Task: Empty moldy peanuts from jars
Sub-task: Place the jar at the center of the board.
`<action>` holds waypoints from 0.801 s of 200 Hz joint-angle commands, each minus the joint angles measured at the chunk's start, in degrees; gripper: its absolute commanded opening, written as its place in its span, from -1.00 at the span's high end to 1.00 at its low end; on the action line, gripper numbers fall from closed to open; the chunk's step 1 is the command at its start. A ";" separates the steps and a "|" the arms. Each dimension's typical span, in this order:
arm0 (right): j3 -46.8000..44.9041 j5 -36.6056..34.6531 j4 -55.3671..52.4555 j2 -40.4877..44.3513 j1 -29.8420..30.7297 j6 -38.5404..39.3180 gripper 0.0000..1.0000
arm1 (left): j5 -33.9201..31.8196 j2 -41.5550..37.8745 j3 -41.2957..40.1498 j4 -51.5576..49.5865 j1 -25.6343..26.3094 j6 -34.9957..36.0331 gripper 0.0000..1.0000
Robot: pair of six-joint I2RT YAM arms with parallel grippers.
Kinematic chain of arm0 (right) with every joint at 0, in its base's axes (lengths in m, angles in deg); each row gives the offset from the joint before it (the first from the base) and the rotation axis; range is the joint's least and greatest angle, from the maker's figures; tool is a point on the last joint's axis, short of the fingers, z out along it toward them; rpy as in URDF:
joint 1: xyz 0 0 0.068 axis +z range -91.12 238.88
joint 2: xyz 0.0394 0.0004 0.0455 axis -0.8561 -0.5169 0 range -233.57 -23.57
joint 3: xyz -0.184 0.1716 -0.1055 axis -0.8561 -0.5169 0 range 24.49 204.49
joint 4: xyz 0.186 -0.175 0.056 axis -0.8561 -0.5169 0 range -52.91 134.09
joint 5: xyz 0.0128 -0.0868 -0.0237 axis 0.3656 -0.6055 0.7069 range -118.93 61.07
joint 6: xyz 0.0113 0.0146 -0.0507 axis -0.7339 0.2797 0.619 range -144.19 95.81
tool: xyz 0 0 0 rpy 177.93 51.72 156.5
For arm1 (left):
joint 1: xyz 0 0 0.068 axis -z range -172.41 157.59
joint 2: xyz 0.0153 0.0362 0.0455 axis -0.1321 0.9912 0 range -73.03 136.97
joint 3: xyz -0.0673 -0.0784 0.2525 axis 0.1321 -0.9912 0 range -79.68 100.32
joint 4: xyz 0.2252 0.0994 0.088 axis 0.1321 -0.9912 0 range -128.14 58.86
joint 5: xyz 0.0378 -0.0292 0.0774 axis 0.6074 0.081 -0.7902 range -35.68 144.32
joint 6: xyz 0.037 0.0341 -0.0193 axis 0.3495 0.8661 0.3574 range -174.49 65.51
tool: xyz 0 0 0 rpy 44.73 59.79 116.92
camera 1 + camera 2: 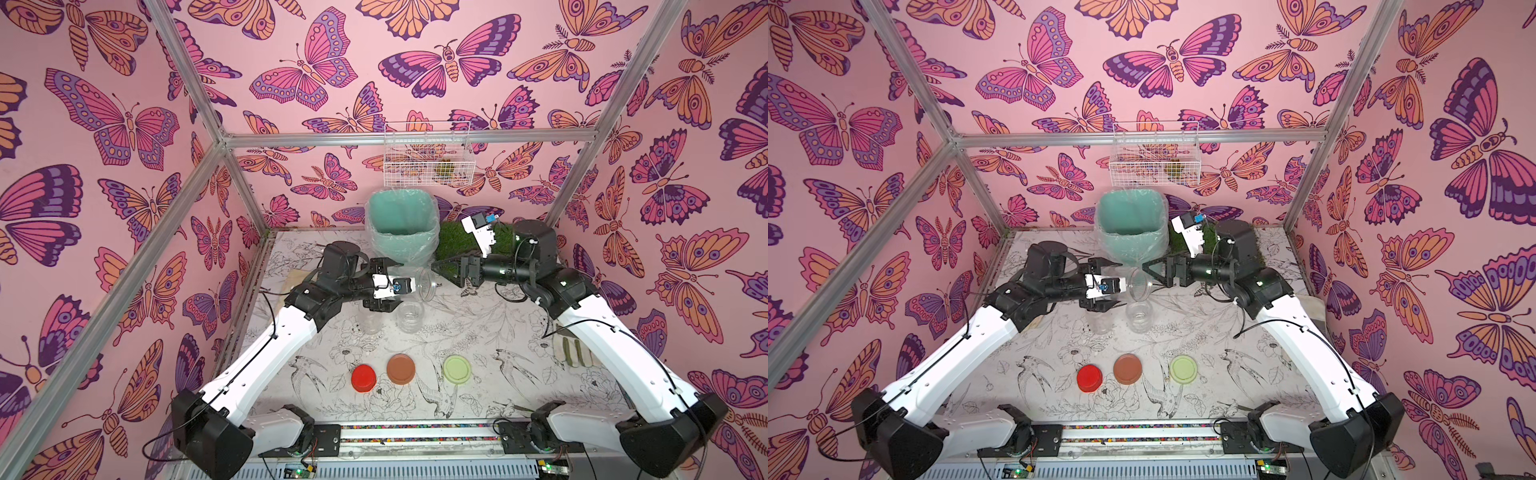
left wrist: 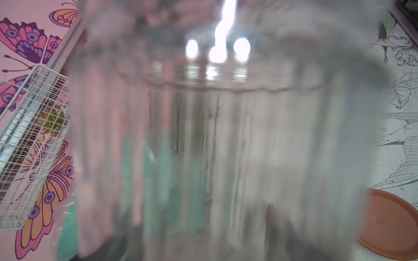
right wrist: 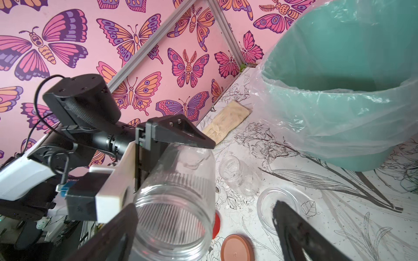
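Grip matters most here: the left gripper (image 1: pixel 399 286) is pinched across the body of a clear jar (image 3: pixel 178 180). It holds the jar on its side, off the surface (image 1: pixel 478 332), with the open mouth facing the right gripper (image 1: pixel 441 271). That gripper stands spread wide just beyond the mouth and carries nothing. No moldy peanuts show through the held jar's ribbed wall. The two other jars (image 1: pixel 410 316), standing lidless just below the left gripper, look bare too. A teal bin (image 1: pixel 399 249) with a clear liner (image 3: pixel 294 117) rises just behind both grippers. Its bottom is hidden, so I cannot tell whether the peanuts lie there. The red lid (image 1: pixel 363 378), brown lid (image 1: pixel 401 369) and light green lid (image 1: pixel 456 369) lie in a row well back toward the arm bases.

Dumping looks finished, so the step in hand is probably passing this last jar to the right gripper. To do it well:
- Hold the jar steady while the right gripper closes in.
- Aim the right fingers around the jar, not against its rim.
- Let go only once the right gripper has a firm hold.
- Squeeze lightly, since the thin plastic wall would likely flex.
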 commanded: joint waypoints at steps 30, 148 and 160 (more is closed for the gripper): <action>-1.30 -0.42 -0.67 -1.23 2.17 2.39 -0.85 | -0.73 1.96 1.01 2.64 0.21 -3.90 1.00; -3.73 -6.61 0.62 -0.21 3.47 1.82 -0.91 | -1.79 4.38 -0.12 5.65 -0.79 -5.41 1.00; -4.64 -6.32 2.12 0.64 2.67 0.26 -0.93 | -1.67 4.63 -0.54 6.08 -1.25 -5.66 1.00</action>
